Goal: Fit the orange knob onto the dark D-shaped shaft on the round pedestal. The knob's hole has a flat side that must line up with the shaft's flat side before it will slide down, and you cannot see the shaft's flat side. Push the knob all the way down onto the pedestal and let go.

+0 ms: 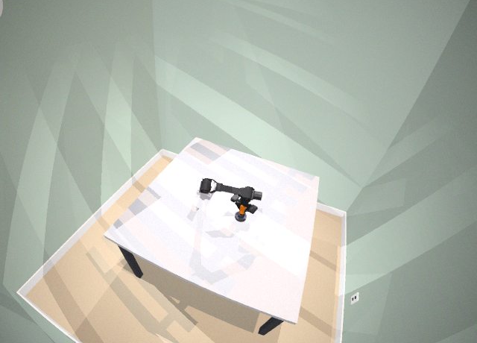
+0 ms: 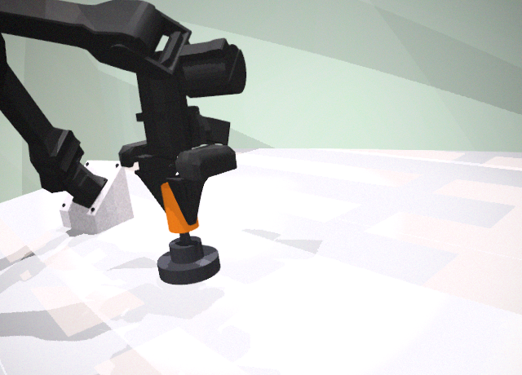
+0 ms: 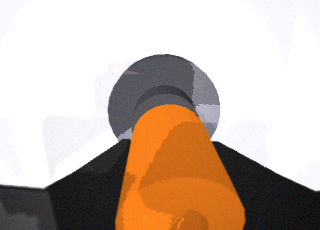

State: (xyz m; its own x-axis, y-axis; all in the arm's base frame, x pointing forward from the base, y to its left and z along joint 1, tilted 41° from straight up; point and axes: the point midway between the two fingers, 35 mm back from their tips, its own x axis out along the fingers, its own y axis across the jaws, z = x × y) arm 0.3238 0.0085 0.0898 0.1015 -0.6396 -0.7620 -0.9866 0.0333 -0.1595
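Observation:
My gripper (image 2: 179, 209) (image 1: 241, 207) is shut on the orange knob (image 2: 176, 219) (image 1: 241, 209) (image 3: 175, 175) and holds it upright, slightly tilted, directly over the dark round pedestal (image 2: 188, 264) (image 1: 241, 216) (image 3: 150, 85). A short stretch of the dark shaft (image 2: 184, 237) shows between the knob's lower end and the pedestal's raised hub. The knob's bottom sits on the top of the shaft, well above the pedestal. In the wrist view the knob covers the shaft and the shaft's flat side is hidden.
The arm's grey base block (image 2: 101, 206) (image 1: 206, 194) stands on the white table (image 2: 358, 278) (image 1: 185, 231) to the left of the pedestal. The table edges drop to a tan floor (image 1: 96, 289).

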